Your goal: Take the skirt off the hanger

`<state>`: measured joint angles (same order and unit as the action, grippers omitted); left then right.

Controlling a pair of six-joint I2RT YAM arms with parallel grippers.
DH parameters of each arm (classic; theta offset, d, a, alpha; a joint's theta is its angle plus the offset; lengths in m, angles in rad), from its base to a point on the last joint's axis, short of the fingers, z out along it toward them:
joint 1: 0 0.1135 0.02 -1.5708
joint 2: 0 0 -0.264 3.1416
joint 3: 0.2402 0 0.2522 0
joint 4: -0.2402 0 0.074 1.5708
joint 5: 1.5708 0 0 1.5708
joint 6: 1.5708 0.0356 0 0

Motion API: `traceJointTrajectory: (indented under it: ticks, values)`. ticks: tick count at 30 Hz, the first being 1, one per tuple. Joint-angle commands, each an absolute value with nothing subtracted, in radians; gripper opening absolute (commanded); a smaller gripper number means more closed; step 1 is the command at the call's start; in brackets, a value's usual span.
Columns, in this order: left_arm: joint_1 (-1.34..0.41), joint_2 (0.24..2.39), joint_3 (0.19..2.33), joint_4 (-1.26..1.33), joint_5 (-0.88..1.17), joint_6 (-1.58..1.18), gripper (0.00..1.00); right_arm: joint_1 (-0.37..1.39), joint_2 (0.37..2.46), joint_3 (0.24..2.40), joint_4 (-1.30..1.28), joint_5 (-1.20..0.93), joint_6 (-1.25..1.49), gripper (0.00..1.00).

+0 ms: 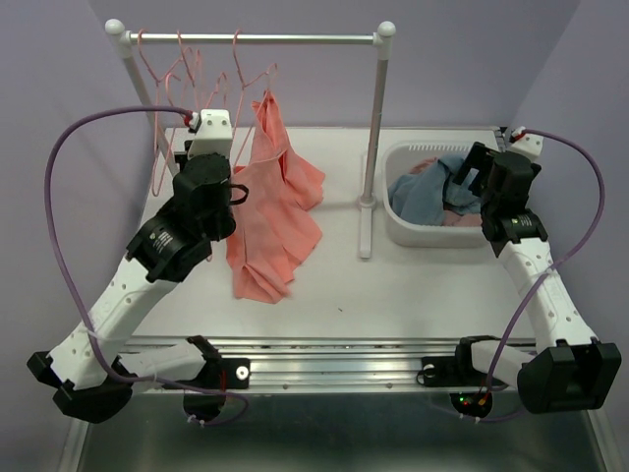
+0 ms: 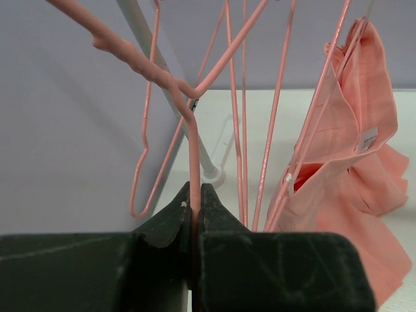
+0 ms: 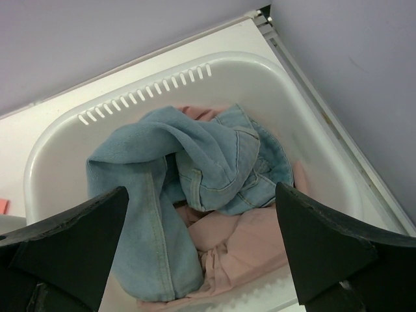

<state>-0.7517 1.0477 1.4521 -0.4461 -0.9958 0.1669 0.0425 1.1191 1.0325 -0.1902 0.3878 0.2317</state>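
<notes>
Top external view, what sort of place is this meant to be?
Probably a tabletop laundry mock-up in a lab: a small clothes rail with pink wire hangers, a pink skirt hanging from it, and a white basket of clothes.

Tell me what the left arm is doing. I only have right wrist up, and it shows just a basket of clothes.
Observer: The left gripper is shut on a pink wire hanger.
Operator: Skirt off?
Observer: No. The skirt hangs from the rail, just to the right of the held wire.
Operator: Where's my arm relative to it?
Observer: The right gripper is open over the basket. The rack post stands between the basket and the skirt.
</notes>
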Motion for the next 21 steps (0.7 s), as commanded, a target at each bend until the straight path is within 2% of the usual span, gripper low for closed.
traceJointTrajectory:
  ticks: [1,21]
  values:
    - [-0.697,1.078,1.531,-0.397,-0.953,0.199,0.0,0.049,1.098,1.026,-0.138,0.38,0.221,1.0]
    - [-0.499,1.322,1.804,-0.325,-0.73,0.35,0.0,0.049,1.104,1.022,-0.135,0.37,0.225,1.0]
